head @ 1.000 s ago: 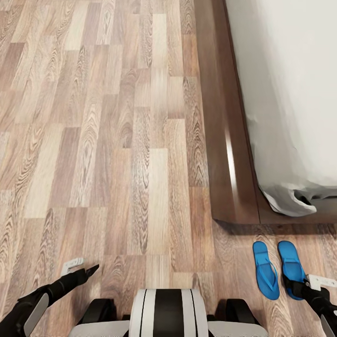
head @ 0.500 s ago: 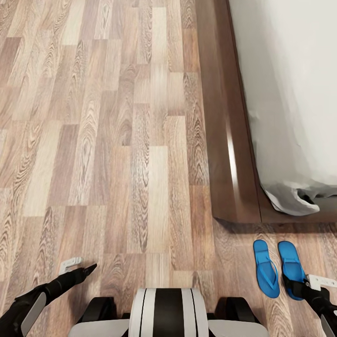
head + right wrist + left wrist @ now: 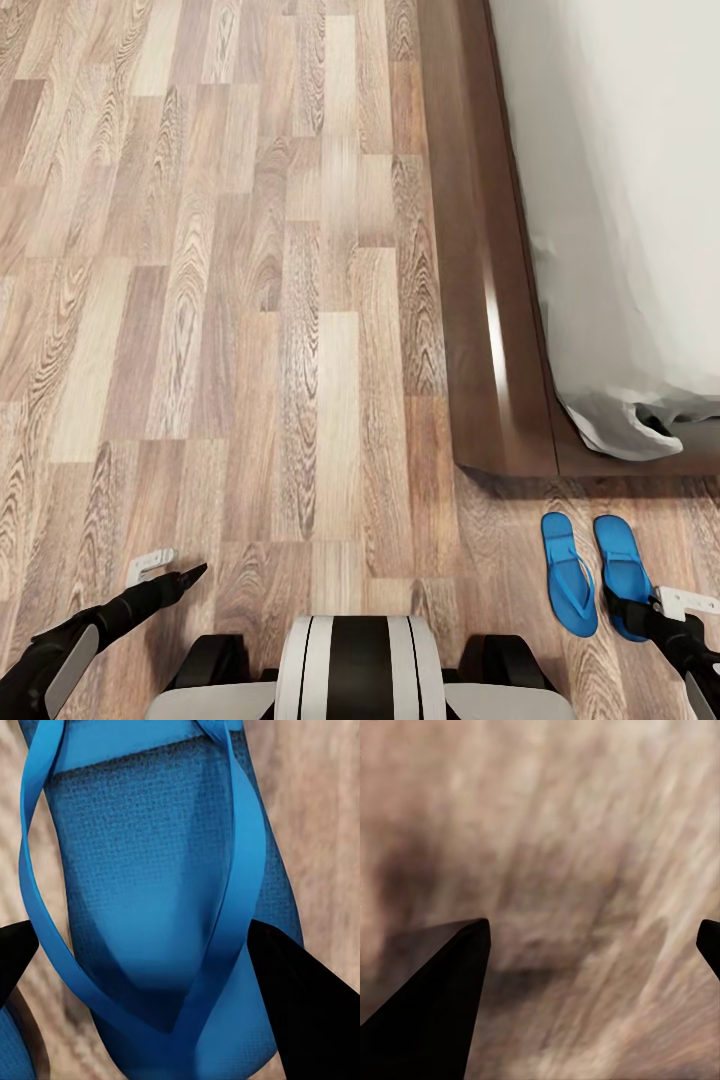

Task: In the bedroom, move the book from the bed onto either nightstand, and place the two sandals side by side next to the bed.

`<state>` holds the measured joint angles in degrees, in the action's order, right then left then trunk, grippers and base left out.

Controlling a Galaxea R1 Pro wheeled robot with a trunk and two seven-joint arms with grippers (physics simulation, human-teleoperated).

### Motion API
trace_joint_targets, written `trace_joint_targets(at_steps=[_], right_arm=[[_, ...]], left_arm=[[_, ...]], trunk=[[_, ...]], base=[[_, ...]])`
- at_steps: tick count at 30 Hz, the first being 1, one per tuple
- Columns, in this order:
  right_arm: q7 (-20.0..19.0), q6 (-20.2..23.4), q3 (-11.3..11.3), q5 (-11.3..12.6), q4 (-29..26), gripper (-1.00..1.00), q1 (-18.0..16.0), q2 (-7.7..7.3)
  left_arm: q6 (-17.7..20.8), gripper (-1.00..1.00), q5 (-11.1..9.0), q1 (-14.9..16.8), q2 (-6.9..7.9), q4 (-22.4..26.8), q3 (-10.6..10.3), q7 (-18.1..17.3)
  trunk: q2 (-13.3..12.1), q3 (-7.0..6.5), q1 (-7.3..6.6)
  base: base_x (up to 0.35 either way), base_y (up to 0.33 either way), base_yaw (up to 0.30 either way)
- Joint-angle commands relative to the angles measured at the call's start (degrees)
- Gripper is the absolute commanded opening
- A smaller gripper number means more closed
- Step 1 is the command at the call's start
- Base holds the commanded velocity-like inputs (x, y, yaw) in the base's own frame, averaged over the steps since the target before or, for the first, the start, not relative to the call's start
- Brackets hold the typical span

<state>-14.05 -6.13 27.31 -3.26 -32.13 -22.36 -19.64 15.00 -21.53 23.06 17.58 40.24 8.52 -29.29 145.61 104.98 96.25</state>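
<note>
Nothing much had moved since half a second ago; both arms and the two sandals [image 3: 595, 572] stayed where they were. Those blue sandals lay side by side on the wood floor [image 3: 250, 300], just past the corner of the bed [image 3: 600, 200], and the right claw [image 3: 628, 607] hung over the toe end of the right sandal [image 3: 161, 907] with its fingers wide on either side, not holding it. Over bare floor, the left claw [image 3: 192, 573] was also spread wide and held nothing.
</note>
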Motion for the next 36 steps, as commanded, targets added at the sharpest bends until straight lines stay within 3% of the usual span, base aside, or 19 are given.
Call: trace_joint_targets(at_steps=[1,9,10,29,36], right_arm=[[-0.5,-0.2,0.4,-0.3,0.1,-1.00,0.0,0.04],[-0.5,-0.2,0.5,-0.3,0.1,-1.00,0.0,0.04],[-0.5,-0.2,0.5,-0.3,0.1,1.00,0.0,0.04],[-0.5,-0.2,0.4,-0.3,0.1,1.00,0.0,0.04],[-0.5,-0.2,0.4,-0.3,0.0,1.00,0.0,0.04]], left_arm=[[0.3,1.00,-1.0,2.2,-2.73,0.0,0.1,-0.2],[0.3,1.00,-1.0,2.2,-2.73,0.0,0.1,-0.1],[0.3,1.00,-1.0,2.2,-2.73,0.0,0.1,-0.1],[0.4,1.00,-1.0,2.2,-2.73,0.0,0.1,-0.2],[0.5,1.00,-1.0,2.2,-2.73,0.0,0.0,-0.1]], trunk=[[0.0,0.02,0.01],[0.0,0.02,0.01],[0.0,0.02,0.01],[0.0,0.02,0.01],[-0.1,-1.53,-0.17]], base=[[0.000,0.000,0.000],[0.000,0.000,0.000],[0.000,0.000,0.000],[0.000,0.000,0.000],[0.000,0.000,0.000]])
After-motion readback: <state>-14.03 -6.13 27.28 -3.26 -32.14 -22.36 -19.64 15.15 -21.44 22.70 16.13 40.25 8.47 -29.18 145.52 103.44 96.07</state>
